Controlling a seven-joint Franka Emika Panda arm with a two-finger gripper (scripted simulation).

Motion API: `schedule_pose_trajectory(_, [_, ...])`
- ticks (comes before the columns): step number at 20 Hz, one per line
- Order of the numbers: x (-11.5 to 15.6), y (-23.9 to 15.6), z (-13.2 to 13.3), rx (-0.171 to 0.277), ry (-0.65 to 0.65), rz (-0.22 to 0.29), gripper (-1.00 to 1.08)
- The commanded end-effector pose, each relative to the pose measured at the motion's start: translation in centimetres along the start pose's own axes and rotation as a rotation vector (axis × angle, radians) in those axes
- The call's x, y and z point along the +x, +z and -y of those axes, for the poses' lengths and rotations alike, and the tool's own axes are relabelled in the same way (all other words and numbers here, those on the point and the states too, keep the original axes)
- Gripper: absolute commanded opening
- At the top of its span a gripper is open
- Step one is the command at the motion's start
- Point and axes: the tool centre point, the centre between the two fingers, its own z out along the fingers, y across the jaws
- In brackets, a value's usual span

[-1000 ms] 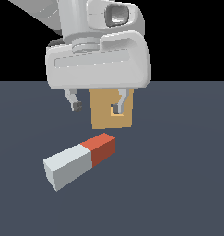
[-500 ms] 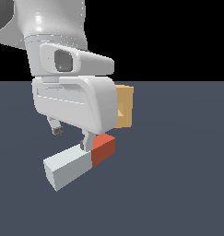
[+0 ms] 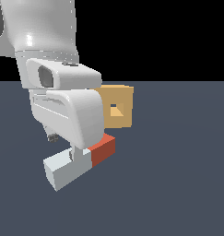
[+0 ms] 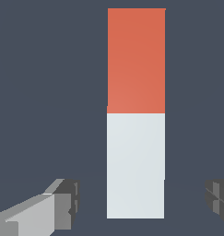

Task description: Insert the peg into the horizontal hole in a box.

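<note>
The arm reaches straight down, wrist vertical, its gripper [image 4: 141, 203] low over the bench. The jaws stand wide apart, one finger [image 4: 44, 212] on each side, clasping nothing.

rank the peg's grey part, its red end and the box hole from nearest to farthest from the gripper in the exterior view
Measured from the gripper:
1. The grey part of the peg: directly at the fingers, on the floor.
2. The peg's red end: just beyond, toward the exterior view's right.
3. The hole: farthest, in the box behind the peg.
</note>
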Motion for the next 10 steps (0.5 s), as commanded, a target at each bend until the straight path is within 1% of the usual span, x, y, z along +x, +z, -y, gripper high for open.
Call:
schedule_pose_trajectory(1, [0.0, 0.1, 0.0, 0.000, 0.000, 0.000, 1.00])
schedule_pose_trajectory(5, [0.0, 1.0, 0.0, 0.000, 0.001, 0.000, 1.00])
schedule_pose_trajectory(10, [-0.1, 3.4, 0.1, 0.000, 0.004, -0.001, 1.00])
